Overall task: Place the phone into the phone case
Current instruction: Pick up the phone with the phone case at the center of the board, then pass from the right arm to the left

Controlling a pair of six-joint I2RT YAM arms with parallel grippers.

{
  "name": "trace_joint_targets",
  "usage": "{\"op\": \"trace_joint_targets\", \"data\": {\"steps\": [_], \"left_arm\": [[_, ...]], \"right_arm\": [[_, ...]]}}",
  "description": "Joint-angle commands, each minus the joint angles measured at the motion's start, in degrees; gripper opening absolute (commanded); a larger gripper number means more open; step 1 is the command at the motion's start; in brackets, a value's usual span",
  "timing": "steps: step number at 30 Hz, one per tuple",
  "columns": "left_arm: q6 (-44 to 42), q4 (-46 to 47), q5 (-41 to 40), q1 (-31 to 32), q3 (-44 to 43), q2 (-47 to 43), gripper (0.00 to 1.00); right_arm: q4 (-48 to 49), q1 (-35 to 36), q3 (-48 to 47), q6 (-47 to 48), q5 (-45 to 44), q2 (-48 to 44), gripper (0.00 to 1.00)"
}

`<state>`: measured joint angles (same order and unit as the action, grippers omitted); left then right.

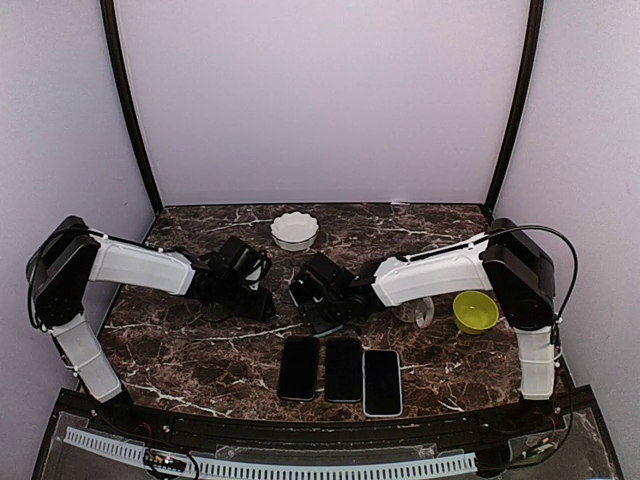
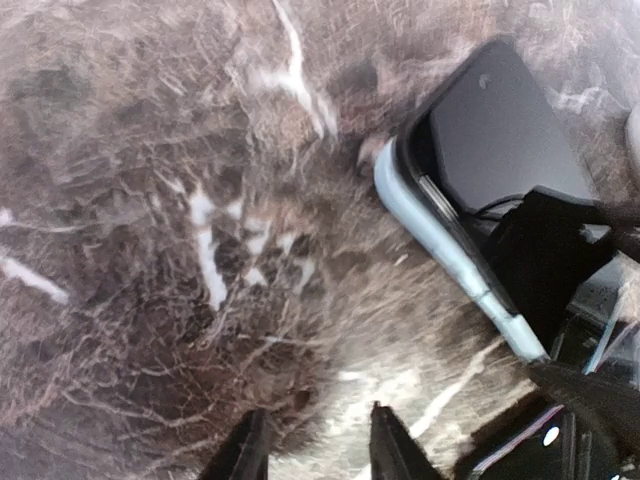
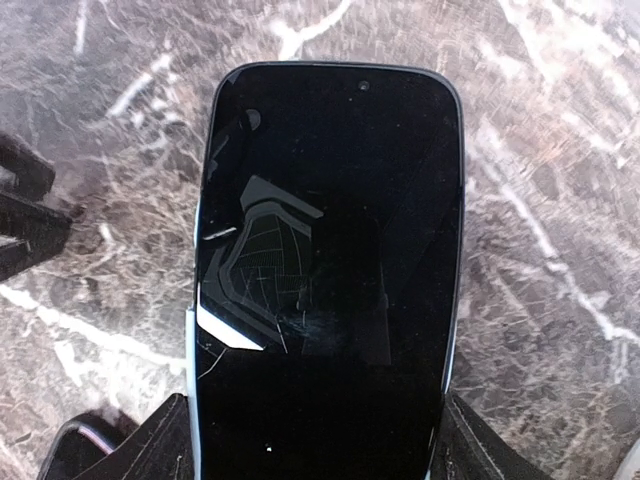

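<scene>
Near white bowl: phone on blue case
Right gripper: pinches phone to seat it
Left gripper: narrowly parted, empty

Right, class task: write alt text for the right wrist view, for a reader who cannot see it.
A glossy black phone fills the frame lengthwise over the brown marble table, the pale blue phone case showing along its left edge. Dark fingers of the right tool flank the phone's near end.
</scene>
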<state>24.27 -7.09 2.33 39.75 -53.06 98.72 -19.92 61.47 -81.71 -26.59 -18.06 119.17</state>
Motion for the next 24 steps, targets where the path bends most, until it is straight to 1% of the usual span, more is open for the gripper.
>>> {"op": "trace_joint_targets", "data": {"steps": [1, 4, 5, 7, 8, 9, 12, 13, 14, 16, 17, 19, 23, 24], "left_arm": [[-0.56, 5.56, 1.97, -0.33, 2.54, -6.78, 0.4], [-0.62, 11.85, 6.18, -0.29, 4.76, -9.79, 0.47], [-0.49, 13.29, 8.98, -0.28, 5.96, -10.57, 0.5], [-0.41, 18.37, 12.96, -0.28, 8.01, -13.3, 0.55], [-0.47, 21.56, 14.02, -0.22, 8.74, -15.47, 0.58], [-0.35, 22.85, 14.74, -0.21, 9.99, -16.53, 0.59], [0.27, 26.73, 13.91, -0.14, 12.07, -21.89, 0.68], [1.07, 27.28, 13.71, -0.12, 12.6, -23.61, 0.7], [1.58, 28.6, 14.3, -0.11, 12.74, -24.25, 0.71], [3.22, 31.93, 19.16, 0.07, 12.95, -25.55, 0.75], [3.74, 33.89, 20.37, 0.24, 12.71, -26.13, 0.76], [2.97, 34.34, 21.45, 1.31, 11.58, -27.01, 0.77], [1.91, 33.15, 18.24, 3.01, 9.64, -28.52, 0.77], [2.18, 32.82, 16.81, 3.04, 9.11, -28.59, 0.74]], "right_arm": [[9.0, 0.58, 0.26, 2.35, -3.87, -4.88, 0.21], [10.45, 0.66, 0.82, 2.99, -5.08, -6.61, 0.18], [11.63, 0.72, 1.64, 3.11, -5.52, -7.65, 0.18], [14.78, 0.9, 4.15, 3.18, -6.6, -10.43, 0.16], [16.9, 1.05, 5.85, 3.22, -7.23, -12.14, 0.16], [18.96, 1.33, 7.66, 3.34, -8.04, -14.03, 0.16], [29.46, 3.08, 14.37, 6.72, -9.12, -20.43, 0.16], [34.28, 4.0, 16.65, 8.27, -9.72, -22.2, 0.16], [37.04, 4.83, 18.31, 9.65, -10.4, -23.74, 0.16], [40.58, 6.38, 20.55, 11.52, -11.98, -25.88, 0.16], [41.75, 7.03, 20.87, 12.42, -12.85, -26.57, 0.16], [43.65, 8.53, 21.53, 14.43, -14.3, -27.68, 0.16], [46.4, 11.38, 21.68, 18.61, -16.12, -28.96, 0.15], [46.6, 11.99, 21.36, 19.73, -16.33, -29.17, 0.15]]}}
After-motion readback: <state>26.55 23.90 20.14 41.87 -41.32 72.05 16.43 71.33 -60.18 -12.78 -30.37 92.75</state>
